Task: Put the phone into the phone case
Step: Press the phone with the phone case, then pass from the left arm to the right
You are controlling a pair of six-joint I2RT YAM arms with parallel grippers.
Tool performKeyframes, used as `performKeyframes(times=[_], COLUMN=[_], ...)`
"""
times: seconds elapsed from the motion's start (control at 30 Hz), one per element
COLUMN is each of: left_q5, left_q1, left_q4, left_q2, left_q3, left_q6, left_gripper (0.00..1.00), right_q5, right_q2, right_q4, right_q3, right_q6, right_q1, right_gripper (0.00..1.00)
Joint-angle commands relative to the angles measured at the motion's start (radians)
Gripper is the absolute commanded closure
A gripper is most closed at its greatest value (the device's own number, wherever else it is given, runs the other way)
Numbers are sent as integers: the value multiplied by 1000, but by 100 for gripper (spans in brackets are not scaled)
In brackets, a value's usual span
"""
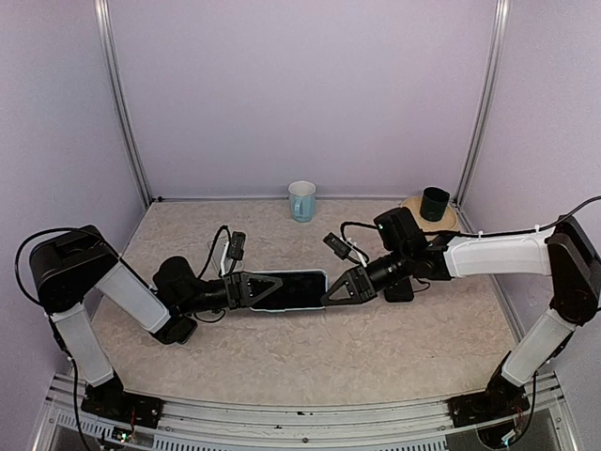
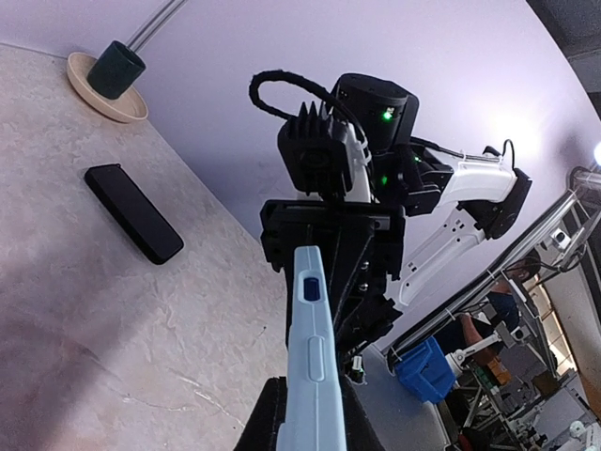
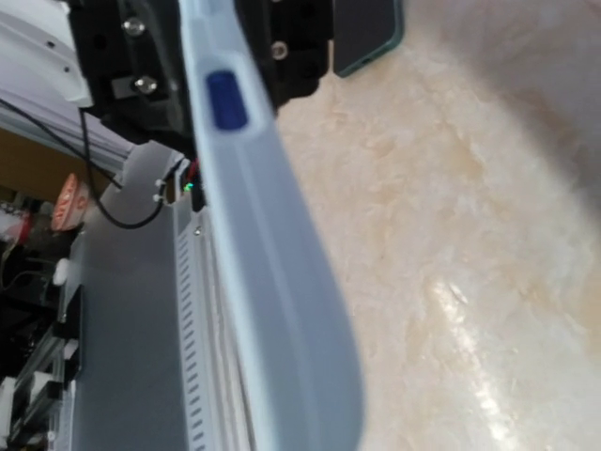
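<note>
- Over the middle of the table (image 1: 282, 376), seen from above, the phone case (image 1: 289, 289) hangs level between the two arms. The left gripper (image 1: 252, 289) is clamped on its left end and the right gripper (image 1: 329, 287) on its right end. Its upward face looks dark inside a pale rim; that is the phone in the case.
- In the left wrist view the phone case is edge-on, pale blue with a blue side button. It is pinched between this gripper's fingers and runs out to the right gripper, whose jaws are narrowed onto the far end. On the table, well apart from it, lies a plain black slab. Beyond that a dark cup (image 2: 117, 68) stands on a plate (image 2: 89, 101).
- In the right wrist view the same pale edge fills the frame, with the left gripper at its far end. A dark slab with a teal edge (image 3: 368, 28) lies on the table behind; I cannot tell what it is.
- The step in hand looks like a two-handed hold on the phone case, with the phone already in. The next move probably calls for one gripper to let go.
</note>
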Motion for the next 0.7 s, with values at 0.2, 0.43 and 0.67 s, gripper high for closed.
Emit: performKeyframes(times=[0.2, 0.43, 0.67], left_q5=[-6, -10, -32], left_q1=[-3, -4, -11], left_q4=[-19, -55, -124], left_q2=[-23, -21, -18], left_q3=[-2, 7, 28], left_q6=[27, 23, 24], left_gripper=[100, 100, 100], right_q5=[160, 336, 525], right_q2=[-85, -180, -288], right_q4=[-164, -165, -75], right_q3=[58, 17, -64], right_q6=[-138, -303, -536], right_q1=[6, 15, 88], right_gripper=[45, 26, 0])
